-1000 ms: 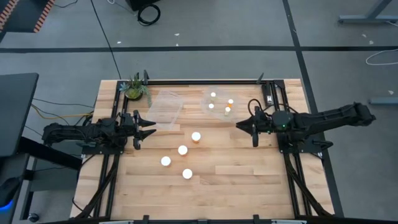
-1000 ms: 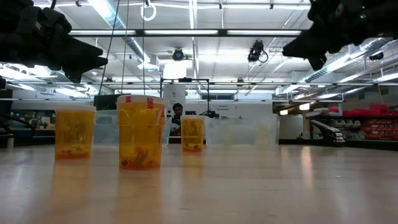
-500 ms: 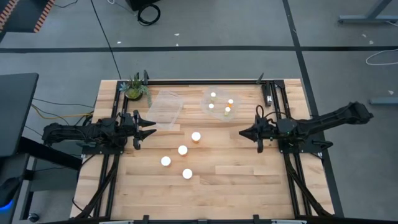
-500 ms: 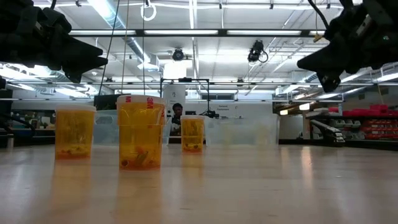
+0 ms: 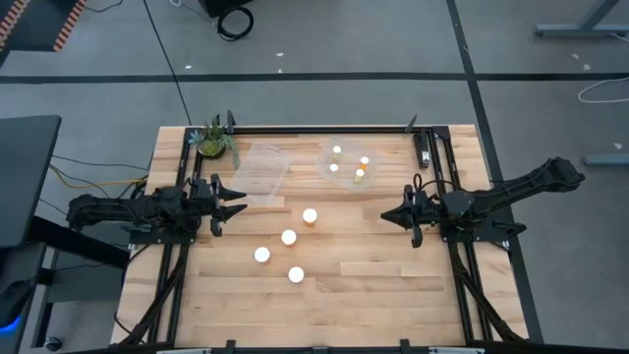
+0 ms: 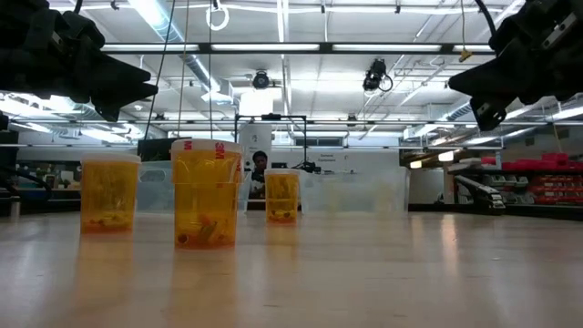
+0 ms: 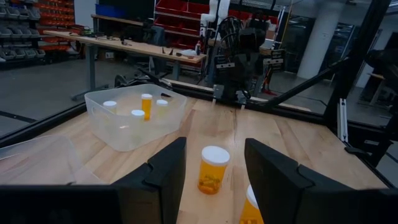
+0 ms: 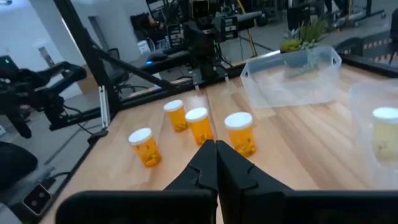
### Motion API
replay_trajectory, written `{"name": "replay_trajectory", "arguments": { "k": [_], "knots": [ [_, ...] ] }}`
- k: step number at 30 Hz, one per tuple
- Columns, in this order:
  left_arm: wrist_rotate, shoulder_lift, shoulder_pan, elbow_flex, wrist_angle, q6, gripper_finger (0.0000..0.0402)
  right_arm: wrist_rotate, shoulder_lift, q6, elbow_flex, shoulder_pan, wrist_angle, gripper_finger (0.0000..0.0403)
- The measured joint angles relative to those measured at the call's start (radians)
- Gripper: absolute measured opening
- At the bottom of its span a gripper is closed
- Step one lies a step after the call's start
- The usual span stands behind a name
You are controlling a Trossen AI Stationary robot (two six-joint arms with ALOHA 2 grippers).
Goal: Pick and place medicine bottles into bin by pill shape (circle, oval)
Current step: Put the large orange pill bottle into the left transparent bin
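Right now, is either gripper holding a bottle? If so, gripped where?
Nothing held. Left gripper is open and empty over the table's left side; right gripper is shut on nothing. Four bottles stand untouched on the table.

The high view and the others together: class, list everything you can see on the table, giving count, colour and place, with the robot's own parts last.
Loose amber plastic medicine bottles with white caps: four, orange and white, standing mid-table three in a diagonal row and one off it.
Binned bottles: four, white-capped, inside the far clear bin.
Clear plastic bin holding them: one, transparent, far centre.
Empty clear plastic bin: one, transparent, far left.
Potted plant: one, green, far left corner.
Left claw: open, left of bottles.
Right claw: shut, right of bottles.
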Motion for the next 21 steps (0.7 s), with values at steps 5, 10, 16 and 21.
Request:
{"name": "replay_trajectory", "arguments": {
  "k": [5, 10, 16, 21],
  "knots": [
    [0.000, 0.000, 0.000, 0.000, 0.000, 0.000, 0.0172, 0.000, 0.001, -0.013, 0.000, 0.000, -0.014, 0.0020],
    [0.000, 0.000, 0.000, 0.000, 0.000, -0.001, 0.0172, -0.001, 0.001, -0.012, 0.000, 0.000, -0.014, 0.0028],
    [0.000, 0.000, 0.000, 0.000, 0.000, 0.000, 0.0172, -0.001, 0.001, -0.011, 0.000, 0.000, -0.014, 0.0030],
    [0.000, 0.000, 0.000, 0.000, 0.000, 0.000, 0.0172, -0.003, 0.001, -0.010, 0.000, 0.000, -0.015, 0.0030]
  ]
}}
